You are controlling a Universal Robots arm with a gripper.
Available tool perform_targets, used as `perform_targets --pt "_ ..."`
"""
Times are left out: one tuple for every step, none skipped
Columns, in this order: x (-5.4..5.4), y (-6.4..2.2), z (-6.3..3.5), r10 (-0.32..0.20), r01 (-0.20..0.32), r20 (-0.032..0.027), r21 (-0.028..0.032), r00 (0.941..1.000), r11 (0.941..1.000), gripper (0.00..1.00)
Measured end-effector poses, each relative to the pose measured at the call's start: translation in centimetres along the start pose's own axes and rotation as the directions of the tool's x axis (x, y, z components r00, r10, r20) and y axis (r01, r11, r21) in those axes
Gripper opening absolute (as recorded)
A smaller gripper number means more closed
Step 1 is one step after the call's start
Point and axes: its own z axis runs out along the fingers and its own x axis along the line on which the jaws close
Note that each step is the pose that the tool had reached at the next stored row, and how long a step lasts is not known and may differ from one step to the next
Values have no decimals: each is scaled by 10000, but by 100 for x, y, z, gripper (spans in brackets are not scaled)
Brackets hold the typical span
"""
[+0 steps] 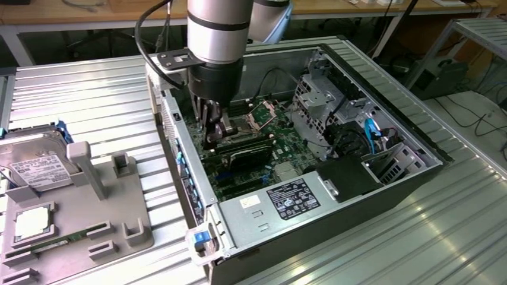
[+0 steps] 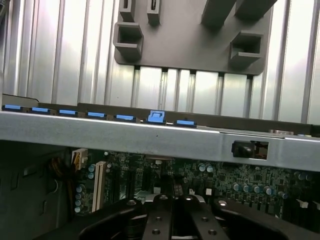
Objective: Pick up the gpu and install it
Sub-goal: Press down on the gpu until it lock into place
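The arm reaches down into the open computer case (image 1: 333, 196), which lies on its side on the ribbed metal worktop (image 1: 443, 237). The gripper (image 1: 215, 133) is low inside the case, just above the green motherboard (image 1: 262, 142), near the case's rear wall on the exterior view's left. Its fingers are drawn close together. I cannot tell for certain whether a card is held between them.

In the wrist view the gripper (image 2: 172, 215) shows as dark fingers (image 2: 157, 220) close together over the motherboard (image 2: 240, 180), with a white slot connector (image 2: 99, 182) standing to one side. Beyond them runs the case's rear rail (image 2: 150, 137) with a row of blue retention clips (image 2: 156, 117) along it (one clip stands raised above the others).

Beside the case, towards the exterior view's left, sits a grey parts holder (image 1: 87, 225) on the worktop. It carries a silver hard drive with a white label (image 1: 35, 163), a square processor chip (image 1: 32, 221) and a slim green RAM stick (image 1: 56, 243). Inside the case, away from the gripper, a silver-grey power supply with a printed label (image 1: 293, 199) lies next to the drive cage (image 1: 325, 104).
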Motion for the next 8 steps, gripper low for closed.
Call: perform_targets --pt "1 0 -9 -4 4 58 7 10000 10000 11" --pt "1 0 -9 -13 13 226 27 9997 10000 11" --pt "1 -1 -10 -23 22 403 42 9992 10000 11" --pt "1 -2 -10 -34 30 587 59 9983 10000 11" --pt "1 -3 -10 -44 38 737 75 9973 10000 11" --pt "3 -5 -14 -53 45 885 90 9961 9999 11" --pt "4 -7 -23 -54 46 902 90 9959 9999 11" --pt "6 -11 -32 -54 46 904 89 9959 10000 11"
